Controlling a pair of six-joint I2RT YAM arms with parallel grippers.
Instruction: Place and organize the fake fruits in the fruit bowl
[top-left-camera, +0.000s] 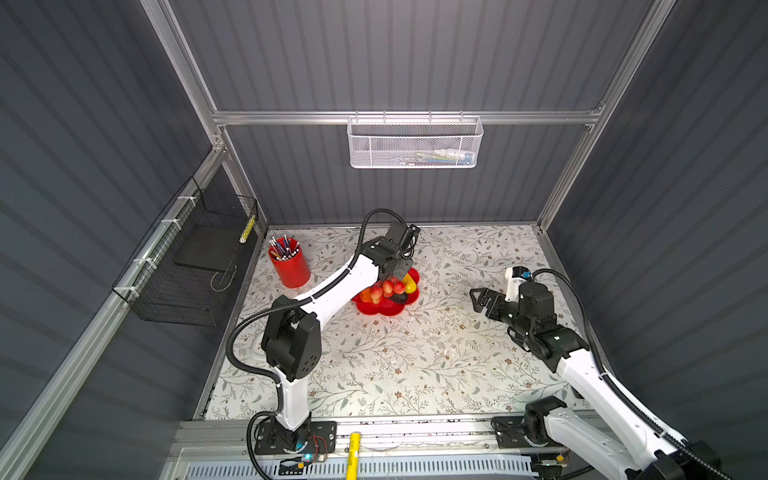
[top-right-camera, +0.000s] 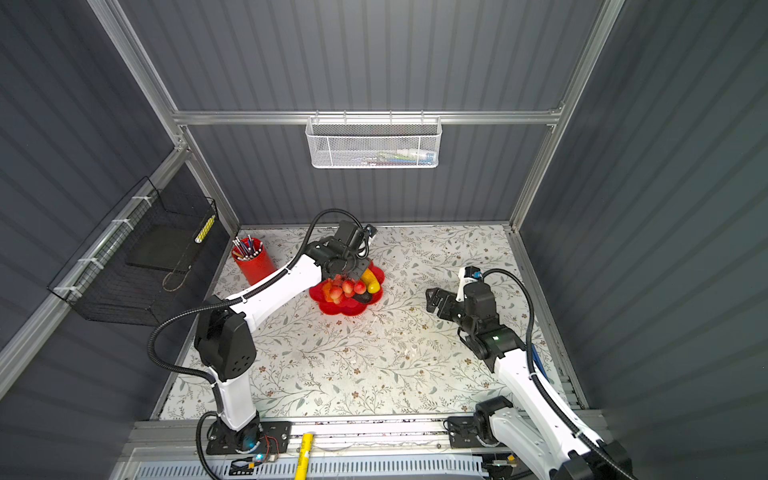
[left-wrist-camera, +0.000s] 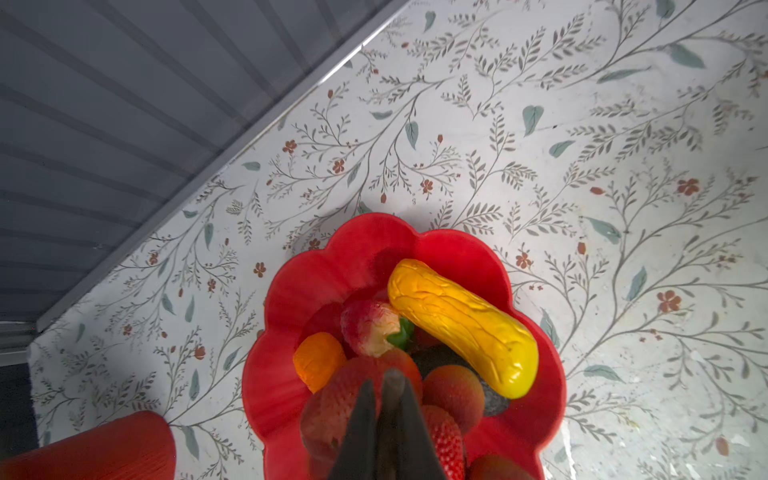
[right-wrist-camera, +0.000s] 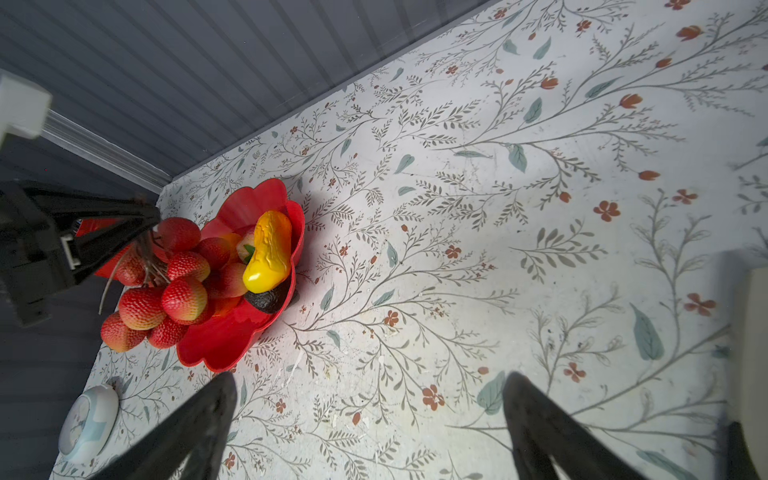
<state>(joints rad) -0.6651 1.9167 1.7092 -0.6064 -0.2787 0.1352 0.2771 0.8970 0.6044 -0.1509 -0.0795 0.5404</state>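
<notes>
The red flower-shaped fruit bowl (top-left-camera: 382, 309) (top-right-camera: 345, 309) sits mid-table. It holds a yellow oblong (left-wrist-camera: 461, 324), a strawberry (left-wrist-camera: 368, 328), a small orange (left-wrist-camera: 318, 359) and a dark avocado (right-wrist-camera: 268, 301). My left gripper (top-left-camera: 401, 272) (right-wrist-camera: 149, 220) hangs over the bowl, shut on the stems of the red berry bunch (right-wrist-camera: 183, 291) (top-left-camera: 388, 287). The berries dangle below it, partly over the rim (right-wrist-camera: 224, 345). In the left wrist view the left gripper (left-wrist-camera: 380, 382) is pressed together above the berries. My right gripper (top-left-camera: 478, 299) (right-wrist-camera: 370, 380) stands open and empty to the bowl's right.
A red pen cup (top-left-camera: 289, 266) stands at the back left. A black wire basket (top-left-camera: 187, 266) hangs on the left wall and a white mesh basket (top-left-camera: 415, 143) on the back wall. A small white round clock-like thing (right-wrist-camera: 87, 422) lies near the bowl.
</notes>
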